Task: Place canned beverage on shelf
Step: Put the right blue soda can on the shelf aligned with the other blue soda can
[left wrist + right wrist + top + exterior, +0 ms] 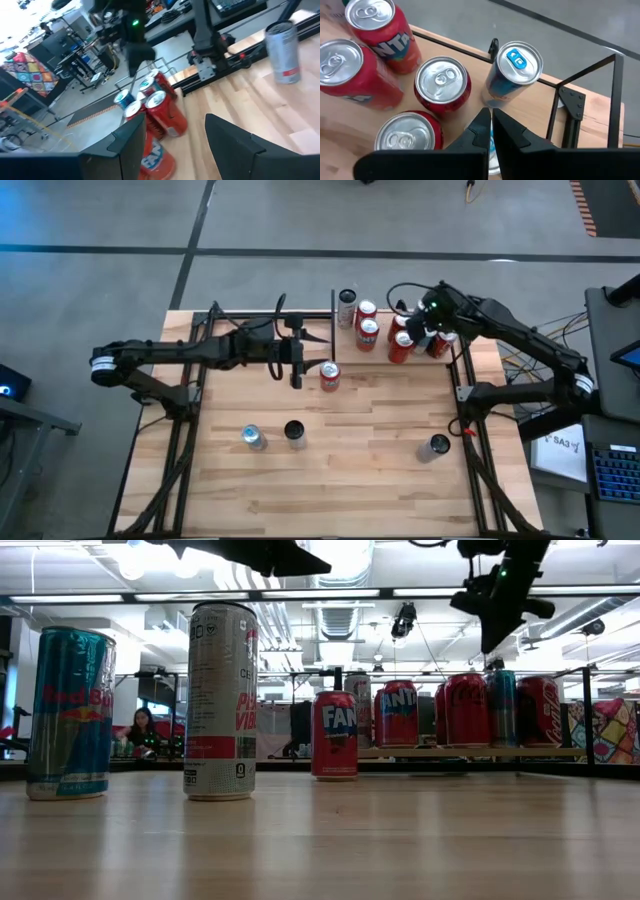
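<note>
The desk (380,480) carries the shelf (385,365) at its far right corner, crowded with cans. My left gripper (297,370) hangs half-spread, pinching nothing, just beside the red Fanta can (329,376) standing on bare desk. My right gripper (491,131) hovers pressed together over the shelf's cans.

A: Where's the crowding?
B: On the shelf (440,330): red cans (368,332) packed close, with the right claw (418,330) hanging shut above them.
A: Any open counter (380,450)?
B: A broad middle stretch. A lone red can (330,376) stands just off the left claw (297,365); three cans (295,433) sit well apart nearer the front edge.
</note>
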Controlling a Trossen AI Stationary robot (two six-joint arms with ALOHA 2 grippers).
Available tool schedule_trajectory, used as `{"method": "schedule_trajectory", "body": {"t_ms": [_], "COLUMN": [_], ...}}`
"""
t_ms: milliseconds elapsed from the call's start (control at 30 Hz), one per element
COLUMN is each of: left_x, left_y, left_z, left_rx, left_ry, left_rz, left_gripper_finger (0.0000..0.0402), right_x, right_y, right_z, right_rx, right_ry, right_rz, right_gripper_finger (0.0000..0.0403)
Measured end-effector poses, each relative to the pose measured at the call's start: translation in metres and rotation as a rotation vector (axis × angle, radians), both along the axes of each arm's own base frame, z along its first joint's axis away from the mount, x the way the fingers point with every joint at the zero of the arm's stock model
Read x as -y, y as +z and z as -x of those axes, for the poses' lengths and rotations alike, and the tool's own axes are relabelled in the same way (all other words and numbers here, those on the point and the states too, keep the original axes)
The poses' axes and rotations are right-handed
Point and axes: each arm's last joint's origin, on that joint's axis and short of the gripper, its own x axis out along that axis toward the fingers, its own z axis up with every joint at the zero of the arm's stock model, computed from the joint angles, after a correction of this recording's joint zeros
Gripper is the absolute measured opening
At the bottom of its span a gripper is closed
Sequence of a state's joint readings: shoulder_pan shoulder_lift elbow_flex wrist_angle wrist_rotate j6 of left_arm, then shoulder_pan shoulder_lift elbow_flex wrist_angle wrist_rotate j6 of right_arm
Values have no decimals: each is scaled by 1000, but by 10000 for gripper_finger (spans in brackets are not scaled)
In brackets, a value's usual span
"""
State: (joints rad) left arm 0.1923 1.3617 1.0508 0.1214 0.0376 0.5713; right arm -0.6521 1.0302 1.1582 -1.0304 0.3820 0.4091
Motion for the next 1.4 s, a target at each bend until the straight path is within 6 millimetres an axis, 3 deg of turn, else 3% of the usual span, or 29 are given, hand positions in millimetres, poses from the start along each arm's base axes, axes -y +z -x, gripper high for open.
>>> {"method": "schedule_trajectory", "body": {"t_ms": [300,700,1400], "left_x": [-20,-26,-30], "left_y": [2,7,5], "left_z": [4,5,7], "left_rx": [7,17,-16], "left_ry": [61,77,93], "left_rz": [-37,-64,-50], "left_gripper_finger": [190,190,190], "right_x": [-8,-3,-1], "right_y": [-3,-38,-36], "right_z": [11,3,0], "right_rx": [53,130,171], "right_ry": [-39,-162,-145], "right_rz": [7,-79,-68], "right_gripper_finger": [9,9,9]}}
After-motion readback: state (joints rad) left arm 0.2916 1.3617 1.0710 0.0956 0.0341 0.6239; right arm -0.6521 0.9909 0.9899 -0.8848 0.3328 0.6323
